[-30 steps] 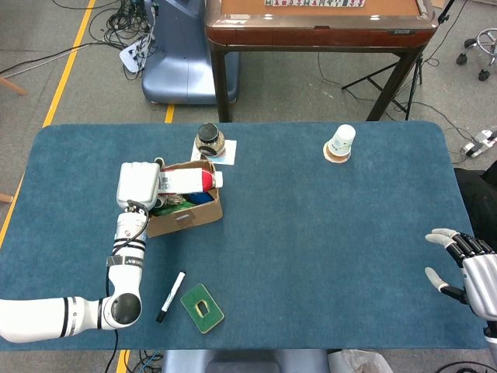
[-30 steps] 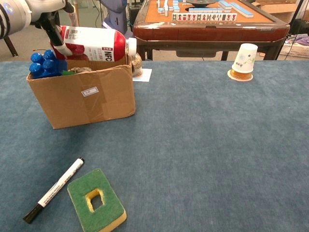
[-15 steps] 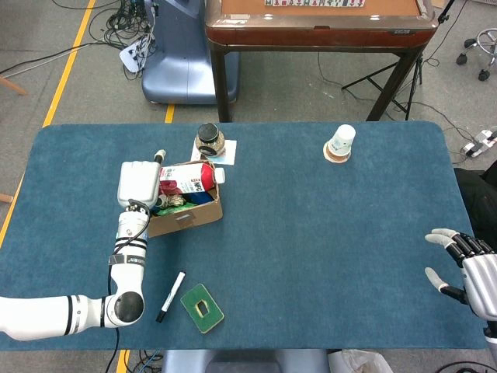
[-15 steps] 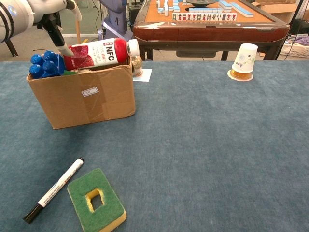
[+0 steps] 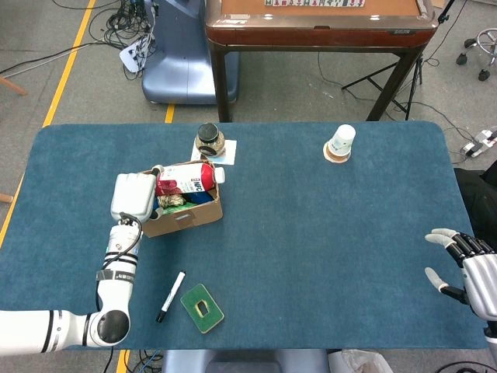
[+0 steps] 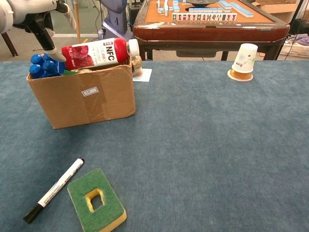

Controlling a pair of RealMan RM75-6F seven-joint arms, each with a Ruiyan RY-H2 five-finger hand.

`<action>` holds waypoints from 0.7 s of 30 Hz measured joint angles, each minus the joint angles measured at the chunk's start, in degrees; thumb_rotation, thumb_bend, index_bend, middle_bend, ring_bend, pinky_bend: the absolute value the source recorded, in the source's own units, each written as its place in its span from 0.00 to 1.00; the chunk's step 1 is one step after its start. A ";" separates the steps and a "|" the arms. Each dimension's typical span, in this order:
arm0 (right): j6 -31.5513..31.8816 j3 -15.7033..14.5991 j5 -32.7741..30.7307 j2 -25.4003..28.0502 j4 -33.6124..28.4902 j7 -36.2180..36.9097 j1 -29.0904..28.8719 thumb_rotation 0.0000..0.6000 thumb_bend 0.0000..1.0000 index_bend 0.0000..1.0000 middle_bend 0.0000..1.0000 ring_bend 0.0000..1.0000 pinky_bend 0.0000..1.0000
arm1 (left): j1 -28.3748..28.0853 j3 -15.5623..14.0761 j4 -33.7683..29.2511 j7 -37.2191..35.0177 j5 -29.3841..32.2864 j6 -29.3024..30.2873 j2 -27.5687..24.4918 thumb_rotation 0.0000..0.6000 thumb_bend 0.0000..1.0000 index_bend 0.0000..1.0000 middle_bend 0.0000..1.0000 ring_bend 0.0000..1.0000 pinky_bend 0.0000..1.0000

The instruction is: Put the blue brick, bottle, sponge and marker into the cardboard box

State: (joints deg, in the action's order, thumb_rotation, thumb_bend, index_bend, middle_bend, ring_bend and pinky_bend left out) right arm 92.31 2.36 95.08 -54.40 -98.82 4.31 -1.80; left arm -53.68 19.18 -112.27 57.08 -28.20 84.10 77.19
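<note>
Blue-carpeted table (image 5: pixel 326 233) | cardboard box (image 6: pixel 82 96) holds blue brick (image 6: pixel 44 65); bottle (image 6: pixel 96 52) lies tilted across its top edge | left hand (image 5: pixel 132 196) at box's left side, grip cannot be told | marker (image 6: pixel 53 189) just beside sponge (image 6: pixel 96 203), both on table | right hand (image 5: pixel 466 268) spread, empty, at right edge

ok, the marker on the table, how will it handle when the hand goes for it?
The marker is a slim, round cylinder lying flat on the blue cloth, so it will probably roll if nudged sideways. It looks stiff and light. Its low profile likely makes pinching awkward; the sponge beside it may crowd the fingers.
</note>
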 measured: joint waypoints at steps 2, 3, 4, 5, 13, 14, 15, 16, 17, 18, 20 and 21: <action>-0.16 0.02 -0.07 -0.06 0.01 -0.12 -0.08 1.00 0.24 0.32 0.30 0.29 0.41 | 0.85 -0.28 -3.06 -0.62 -0.49 0.30 -1.59 1.00 0.11 0.27 1.00 0.85 0.90; -0.29 0.02 -0.12 -0.10 0.01 -0.23 -0.13 1.00 0.24 0.32 0.30 0.29 0.41 | 1.22 -0.46 -4.43 -0.88 -0.85 0.45 -2.33 1.00 0.11 0.27 1.00 0.85 0.90; -0.40 0.02 -0.15 -0.15 0.01 -0.36 -0.17 1.00 0.24 0.32 0.30 0.29 0.41 | 1.62 -0.68 -5.81 -1.15 -1.35 0.64 -3.06 1.00 0.11 0.28 1.00 0.85 0.90; -0.52 0.01 -0.17 -0.19 0.00 -0.50 -0.21 1.00 0.24 0.32 0.30 0.29 0.41 | 2.20 -1.09 -7.66 -1.49 -2.27 0.94 -4.03 1.00 0.11 0.28 1.00 0.85 0.90; -0.57 -0.04 -0.18 -0.41 -0.14 -1.05 -0.24 1.00 0.24 0.32 0.30 0.29 0.41 | 7.24 -6.35 -19.06 -4.87 -11.33 2.50 -9.71 1.00 0.11 0.38 1.00 0.83 0.89; -0.51 -0.04 -0.18 -0.41 -0.16 -1.07 -0.21 1.00 0.24 0.32 0.30 0.29 0.41 | 8.09 -7.10 -20.59 -6.26 -12.60 2.21 -10.60 1.00 0.11 0.39 1.00 0.82 0.88; -0.43 -0.04 -0.14 -0.42 -0.18 -1.11 -0.18 1.00 0.24 0.32 0.30 0.29 0.41 | 8.72 -7.72 -21.36 -7.45 -13.65 1.79 -11.21 1.00 0.11 0.39 1.00 0.80 0.88; -0.40 -0.05 -0.10 -0.43 -0.19 -1.13 -0.16 1.00 0.24 0.32 0.30 0.29 0.41 | 9.30 -8.40 -21.79 -8.65 -14.86 1.22 -11.81 1.00 0.11 0.39 0.98 0.76 0.86; -0.38 -0.06 -0.08 -0.43 -0.19 -1.16 -0.15 1.00 0.24 0.32 0.30 0.29 0.41 | 10.01 -9.42 -22.04 -10.00 -16.73 0.23 -12.66 1.00 0.11 0.39 0.96 0.74 0.86; -0.37 -0.05 -0.11 -0.45 -0.18 -1.20 -0.14 1.00 0.23 0.32 0.30 0.29 0.41 | 10.54 -10.30 -22.13 -10.80 -18.33 -0.65 -13.35 1.00 0.11 0.39 0.91 0.69 0.84; -0.48 -0.01 -0.26 -0.48 -0.16 -1.25 -0.18 1.00 0.23 0.32 0.30 0.29 0.41 | 11.81 -12.58 -22.30 -12.59 -22.60 -2.90 -15.08 1.00 0.11 0.39 0.80 0.64 0.82; -0.60 0.01 -0.40 -0.50 -0.15 -1.29 -0.22 1.00 0.23 0.32 0.30 0.29 0.41 | 12.36 -13.60 -22.35 -13.32 -24.63 -3.85 -15.79 1.00 0.11 0.39 0.72 0.60 0.81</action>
State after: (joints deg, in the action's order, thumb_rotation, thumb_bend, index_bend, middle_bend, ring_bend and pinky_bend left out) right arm 91.70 2.37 94.69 -54.90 -98.97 3.02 -2.02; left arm -41.32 5.58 -134.62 43.76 -52.82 80.25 61.40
